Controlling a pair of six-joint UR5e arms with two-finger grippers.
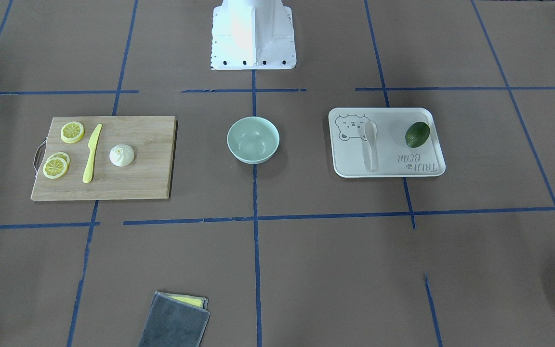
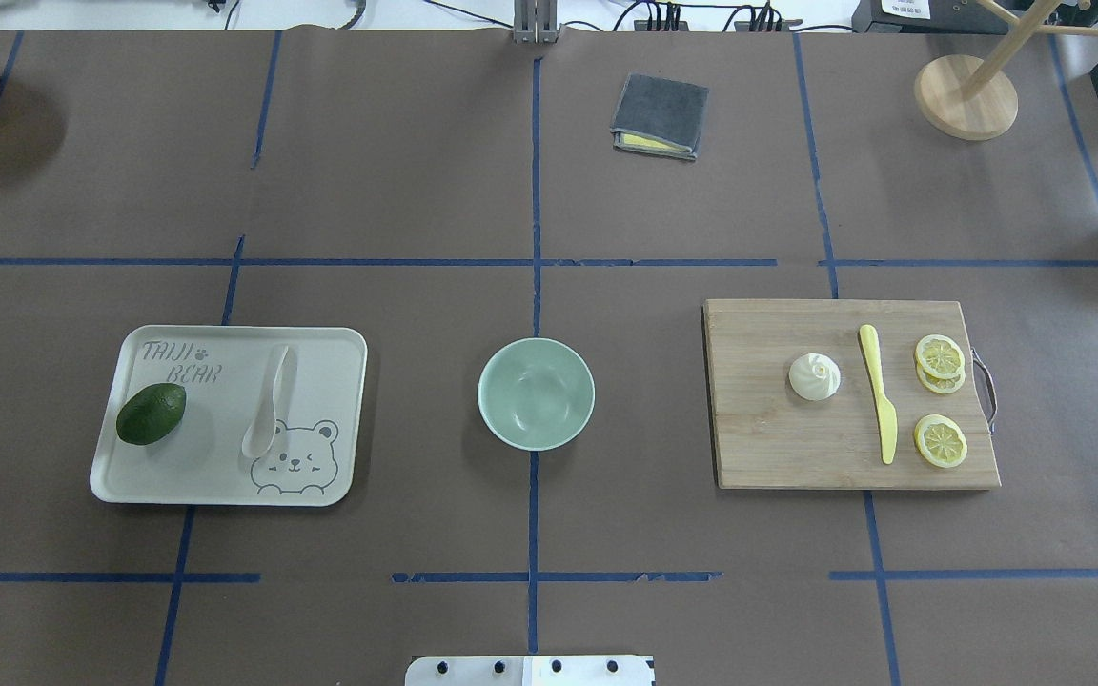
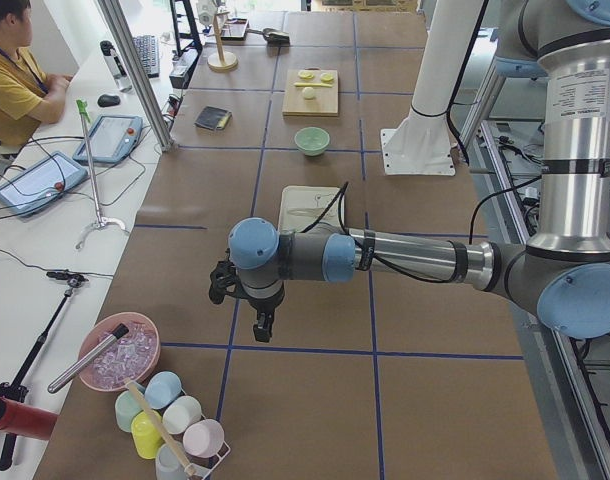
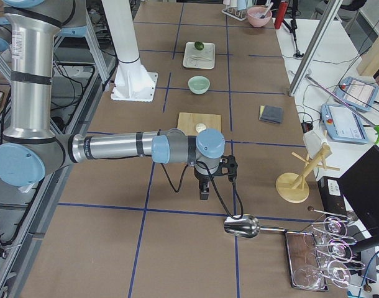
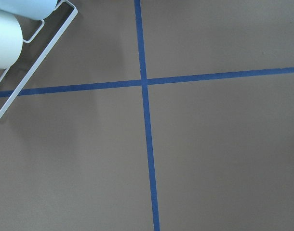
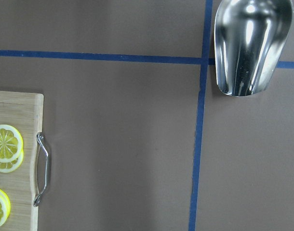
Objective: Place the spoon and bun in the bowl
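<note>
The off-white spoon (image 1: 370, 144) lies on a pale tray (image 1: 427, 166); it also shows in the overhead view (image 2: 268, 405). The white pleated bun (image 1: 122, 155) sits on a wooden cutting board (image 1: 152, 178), also seen from overhead (image 2: 814, 376). The mint-green bowl (image 1: 253, 140) stands empty between them (image 2: 536, 393). My left gripper (image 3: 260, 320) shows only in the exterior left view, far from the tray. My right gripper (image 4: 204, 192) shows only in the exterior right view, beyond the board. I cannot tell whether either is open or shut.
A green avocado (image 2: 151, 413) shares the tray. A yellow knife (image 2: 878, 405) and lemon slices (image 2: 940, 441) lie on the board. A grey cloth (image 2: 660, 116), a metal scoop (image 6: 250, 43), a cup rack (image 5: 7, 43) and a wooden stand (image 2: 966, 95) sit at the table's edges.
</note>
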